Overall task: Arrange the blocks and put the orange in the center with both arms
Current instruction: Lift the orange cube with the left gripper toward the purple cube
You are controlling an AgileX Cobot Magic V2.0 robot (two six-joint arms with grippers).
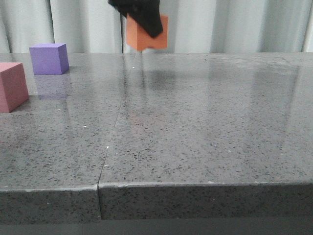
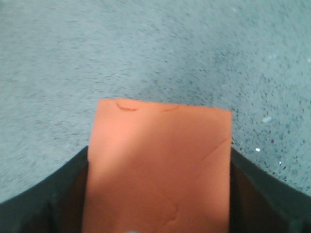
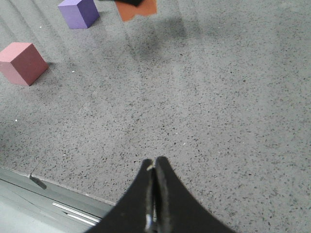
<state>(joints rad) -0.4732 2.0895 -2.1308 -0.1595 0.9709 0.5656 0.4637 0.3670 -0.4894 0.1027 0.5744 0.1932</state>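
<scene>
My left gripper (image 1: 146,22) is shut on the orange block (image 1: 145,36) and holds it in the air over the far middle of the table. In the left wrist view the orange block (image 2: 158,160) fills the space between the black fingers (image 2: 58,194). The purple cube (image 1: 49,58) stands at the far left, and the pink cube (image 1: 12,86) sits nearer, at the left edge. My right gripper (image 3: 155,162) hovers over the table's near edge, shut and empty. Its view also takes in the purple cube (image 3: 77,12), the pink cube (image 3: 23,63) and the lifted orange block (image 3: 138,9).
The grey speckled table (image 1: 195,122) has a seam (image 1: 110,142) running from front to back left of centre. A pale curtain (image 1: 234,24) hangs behind the far edge. The table's front edge (image 3: 63,191) lies just below my right gripper.
</scene>
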